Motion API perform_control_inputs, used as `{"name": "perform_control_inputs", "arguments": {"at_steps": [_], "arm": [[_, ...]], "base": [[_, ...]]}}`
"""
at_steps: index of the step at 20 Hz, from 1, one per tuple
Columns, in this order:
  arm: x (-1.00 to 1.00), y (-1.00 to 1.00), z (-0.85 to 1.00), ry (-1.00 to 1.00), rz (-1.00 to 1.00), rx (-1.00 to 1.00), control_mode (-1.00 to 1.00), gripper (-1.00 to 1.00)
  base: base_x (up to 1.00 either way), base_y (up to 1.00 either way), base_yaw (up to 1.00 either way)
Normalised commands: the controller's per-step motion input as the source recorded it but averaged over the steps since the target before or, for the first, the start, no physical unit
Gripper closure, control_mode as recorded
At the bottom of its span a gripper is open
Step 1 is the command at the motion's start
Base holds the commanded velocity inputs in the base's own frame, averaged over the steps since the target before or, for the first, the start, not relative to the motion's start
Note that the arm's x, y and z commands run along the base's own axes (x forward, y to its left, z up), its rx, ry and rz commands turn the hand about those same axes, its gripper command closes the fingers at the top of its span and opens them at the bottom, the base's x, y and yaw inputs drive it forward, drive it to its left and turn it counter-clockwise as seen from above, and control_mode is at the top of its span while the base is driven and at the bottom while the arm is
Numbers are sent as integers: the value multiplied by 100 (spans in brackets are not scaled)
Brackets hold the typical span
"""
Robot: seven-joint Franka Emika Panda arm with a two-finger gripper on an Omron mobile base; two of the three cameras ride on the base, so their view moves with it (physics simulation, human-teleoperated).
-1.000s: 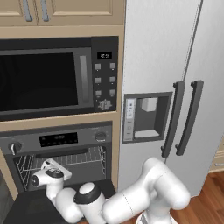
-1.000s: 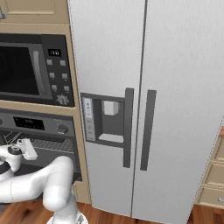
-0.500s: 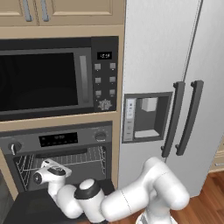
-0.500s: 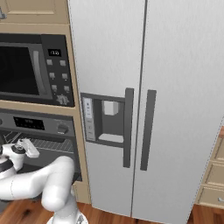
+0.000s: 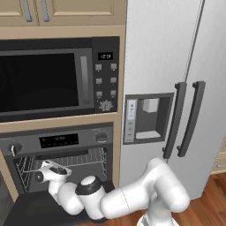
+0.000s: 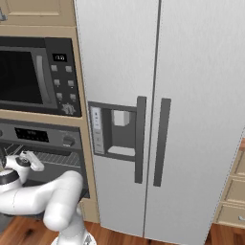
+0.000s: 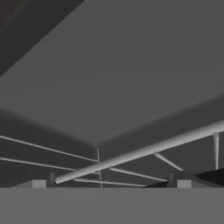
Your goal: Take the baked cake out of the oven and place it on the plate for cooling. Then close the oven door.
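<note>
Near first: arm (image 5: pixel 145 198) bends low from the base, its hand reaching into the open oven (image 5: pixel 62 154). Oven door (image 5: pixel 39 207) is dropped flat, black panel just under the forearm. Jaws released, spread wide, nothing between them; gripper (image 7: pixel 111 183) sits at the front of the cavity, its tips barely showing in the hand view. Hand body (image 6: pixel 24 162) is at the cavity mouth, just above the door.

Wire rack (image 7: pixel 144 151) runs right in front of the tips, front bar diagonal across the hand view since the camera is rolled. Beyond it, plain grey cavity walls. Cake: can't locate it from any angle, the hand and arm cover the middle of the rack in both base views.

Above the opening: grey control strip with knob (image 5: pixel 102 137) and dark display (image 5: pixel 58 140). Over that, microwave (image 5: pixel 57 79) with its button column at right. Cabinets (image 5: pixel 62 11) on top. Fridge (image 6: pixel 162 110) stands just right of the oven stack, two dark vertical handles, dispenser (image 6: pixel 117 129) in its left door. Wood floor (image 5: pixel 207 203) below.
</note>
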Motion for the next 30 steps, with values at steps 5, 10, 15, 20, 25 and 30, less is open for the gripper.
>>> {"name": "perform_control_inputs", "arguments": {"at_steps": [5,10,15,20,25,30], "arm": [[0,18,-65,-9,0,-7,-100,-100],[0,20,-74,-9,0,-13,-100,-100],[-5,20,-75,-5,0,-17,-100,-100],[-13,16,-73,0,0,-21,-100,-100],[-26,18,-85,0,0,-27,-100,-100],[-39,18,-90,0,1,-28,-100,-100]], "base": [[0,0,0],[0,0,0],[0,0,0],[0,0,0],[0,0,0],[0,0,0]]}}
